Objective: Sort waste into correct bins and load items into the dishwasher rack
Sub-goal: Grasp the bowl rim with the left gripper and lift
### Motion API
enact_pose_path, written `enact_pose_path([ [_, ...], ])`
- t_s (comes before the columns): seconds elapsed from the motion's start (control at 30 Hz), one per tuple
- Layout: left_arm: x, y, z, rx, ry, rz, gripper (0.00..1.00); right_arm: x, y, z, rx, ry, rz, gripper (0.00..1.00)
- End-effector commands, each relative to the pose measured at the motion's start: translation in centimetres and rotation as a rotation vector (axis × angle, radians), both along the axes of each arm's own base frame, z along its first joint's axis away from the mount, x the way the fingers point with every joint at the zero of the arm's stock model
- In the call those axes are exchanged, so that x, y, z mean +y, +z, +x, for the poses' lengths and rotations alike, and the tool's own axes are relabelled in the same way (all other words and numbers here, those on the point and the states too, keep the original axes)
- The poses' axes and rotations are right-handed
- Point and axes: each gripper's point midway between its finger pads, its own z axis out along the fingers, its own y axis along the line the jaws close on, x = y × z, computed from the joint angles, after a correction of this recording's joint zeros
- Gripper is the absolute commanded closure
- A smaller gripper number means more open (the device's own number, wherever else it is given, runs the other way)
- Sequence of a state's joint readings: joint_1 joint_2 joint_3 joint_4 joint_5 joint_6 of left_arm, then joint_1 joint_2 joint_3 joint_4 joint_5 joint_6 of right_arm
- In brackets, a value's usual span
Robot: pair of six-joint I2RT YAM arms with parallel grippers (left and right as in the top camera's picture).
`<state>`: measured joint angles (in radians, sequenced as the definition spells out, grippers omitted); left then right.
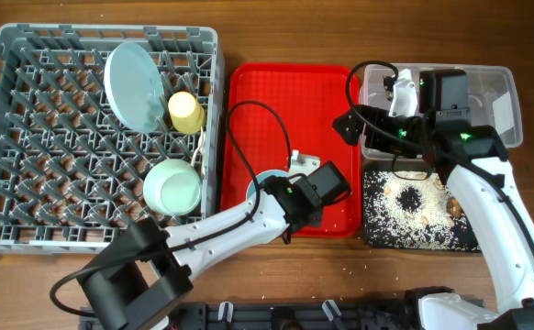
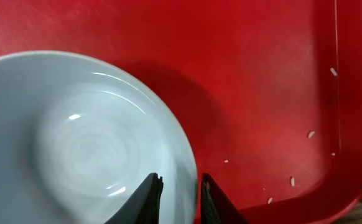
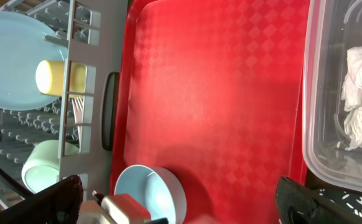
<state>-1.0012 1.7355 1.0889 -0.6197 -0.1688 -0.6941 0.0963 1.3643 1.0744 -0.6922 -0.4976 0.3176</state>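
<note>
My left gripper (image 1: 283, 189) is part open around the right rim of a pale blue bowl (image 1: 262, 177) on the red tray (image 1: 267, 101). In the left wrist view, one finger of the gripper (image 2: 181, 186) is inside the bowl (image 2: 75, 143) and one outside. My right gripper (image 1: 354, 124) is open and empty at the left edge of the clear tub (image 1: 515, 101). The right wrist view (image 3: 181, 190) looks down on the bowl (image 3: 150, 186). White tissue (image 3: 361, 93) lies in the tub. Food scraps (image 1: 414, 197) lie in the black tray (image 1: 382, 229). The snack wrapper is not visible.
The grey dishwasher rack (image 1: 1, 55) at left holds an upright pale blue plate (image 1: 131, 87), the yellow cup (image 1: 185, 110) and another mint bowl (image 1: 172, 188). A few rice grains (image 2: 310, 134) lie on the red tray near its corner.
</note>
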Motion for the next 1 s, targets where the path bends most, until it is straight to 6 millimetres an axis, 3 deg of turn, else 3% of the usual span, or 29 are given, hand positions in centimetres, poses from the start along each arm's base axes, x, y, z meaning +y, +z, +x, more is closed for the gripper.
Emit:
enact_pose_path([
  [0.0,-0.1,-0.6,-0.7,-0.009,-0.015,0.026,0.79,0.4,0.4,0.1,-0.002,0.007,0.02,0.0],
  [0.1,-0.1,-0.7,-0.7,-0.008,-0.016,0.027,0.8,0.4,0.4,0.1,-0.002,0.007,0.02,0.0],
  [0.17,-0.1,-0.7,-0.7,-0.008,-0.016,0.027,0.85,0.4,0.4,0.1,-0.002,0.007,0.02,0.0],
  [0.6,0.0,-0.7,-0.8,-0.005,-0.016,0.032,0.85,0.4,0.4,0.1,-0.002,0.007,0.02,0.0],
  [0.73,0.2,-0.9,-0.9,0.002,-0.017,0.043,0.89,0.4,0.4,0.1,-0.002,0.007,0.02,0.0],
  [0.97,1.0,-2.6,-1.4,0.022,-0.017,0.076,0.9,0.4,0.4,0.1,-0.002,0.007,0.02,0.0],
])
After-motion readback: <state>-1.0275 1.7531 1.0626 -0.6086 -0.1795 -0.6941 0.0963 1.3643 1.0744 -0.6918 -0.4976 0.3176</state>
